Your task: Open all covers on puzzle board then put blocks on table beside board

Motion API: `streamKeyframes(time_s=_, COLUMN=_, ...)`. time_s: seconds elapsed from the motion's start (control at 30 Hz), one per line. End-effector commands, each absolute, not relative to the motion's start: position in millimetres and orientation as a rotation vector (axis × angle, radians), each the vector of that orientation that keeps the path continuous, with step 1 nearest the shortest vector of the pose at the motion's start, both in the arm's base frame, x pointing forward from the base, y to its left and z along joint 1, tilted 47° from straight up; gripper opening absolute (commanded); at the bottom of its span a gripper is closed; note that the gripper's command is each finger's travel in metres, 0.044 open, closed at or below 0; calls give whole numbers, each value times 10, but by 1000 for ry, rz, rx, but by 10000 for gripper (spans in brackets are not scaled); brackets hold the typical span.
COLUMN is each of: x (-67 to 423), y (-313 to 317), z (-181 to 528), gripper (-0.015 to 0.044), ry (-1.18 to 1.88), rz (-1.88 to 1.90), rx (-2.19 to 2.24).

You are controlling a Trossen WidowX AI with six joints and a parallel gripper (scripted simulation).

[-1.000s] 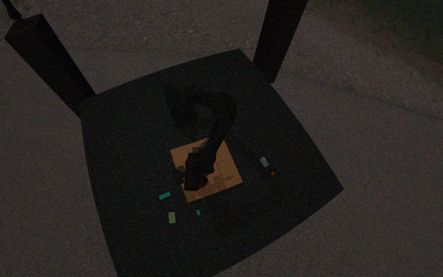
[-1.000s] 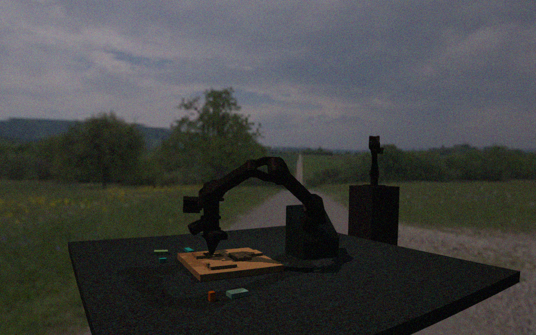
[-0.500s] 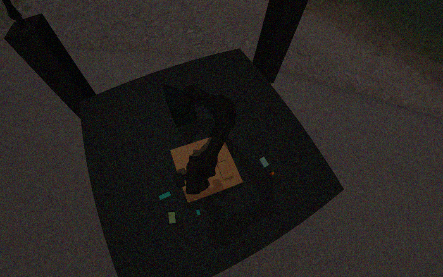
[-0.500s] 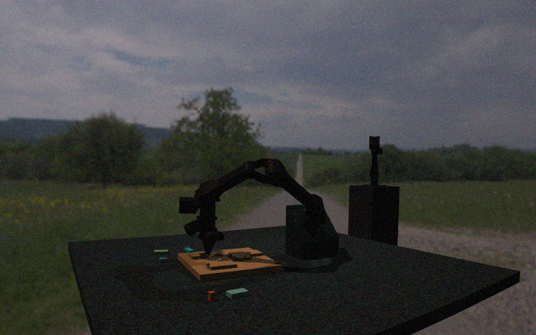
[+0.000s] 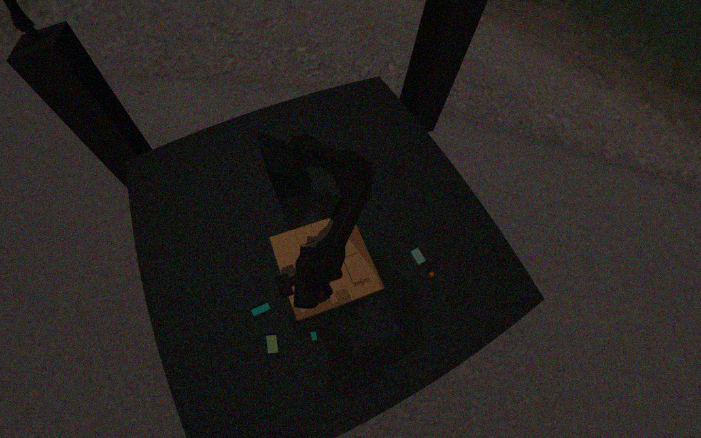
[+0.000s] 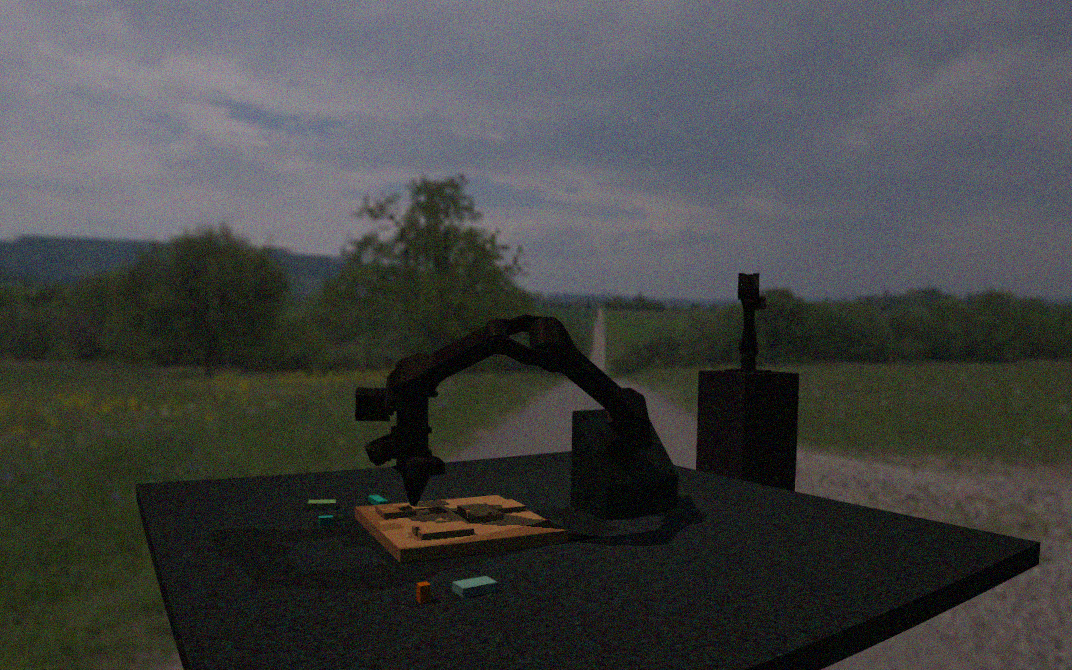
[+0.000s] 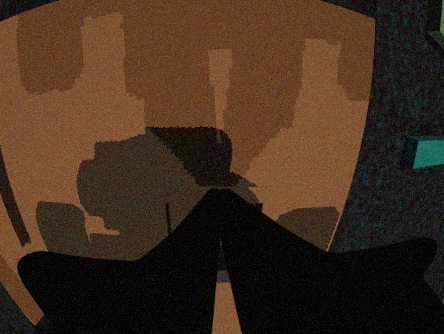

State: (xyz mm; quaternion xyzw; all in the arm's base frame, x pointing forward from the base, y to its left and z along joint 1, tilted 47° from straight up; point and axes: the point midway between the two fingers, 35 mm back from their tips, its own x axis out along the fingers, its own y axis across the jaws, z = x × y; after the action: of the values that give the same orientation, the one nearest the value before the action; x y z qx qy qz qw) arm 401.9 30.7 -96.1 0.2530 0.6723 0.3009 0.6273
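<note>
The tan puzzle board [image 5: 365, 267] [image 6: 474, 541] [image 7: 166, 45] lies mid-table in front of the arm's base. My gripper [image 5: 305, 301] [image 6: 413, 497] [image 7: 218, 198] is shut with nothing between its fingers, and its tips are down at the board's far-left corner as the exterior view shows it. In the wrist view a dark rectangular cover [image 7: 189, 147] lies right against the fingertips. Other covers [image 6: 479, 511] [image 6: 442, 531] rest on the board. Blocks lie on the table off the board: teal [image 5: 260, 309] [image 6: 377, 499] [image 7: 428, 153], light green [image 5: 271, 344] [image 6: 321, 501], small teal [image 5: 313, 335] [image 6: 324, 519], light blue [image 5: 417, 255] [image 6: 474, 585] and orange [image 5: 430, 274] [image 6: 423, 591].
The arm's base [image 6: 620, 474] stands behind the board. A dark pillar with a camera post [image 6: 747, 426] stands at the table's back corner, and another pillar [image 5: 77, 98] at the other. The scene is very dim, and the arm hides part of the board.
</note>
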Motion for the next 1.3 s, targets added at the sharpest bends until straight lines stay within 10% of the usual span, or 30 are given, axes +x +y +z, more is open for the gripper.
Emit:
streamKeyframes(time_s=0.0, x=4051, y=254, z=-918, gripper=0, ry=1532, rz=689, rx=578)
streamKeyframes(time_s=1.27, x=3596, y=168, z=-364, gripper=0, ry=1733, rz=259, rx=985)
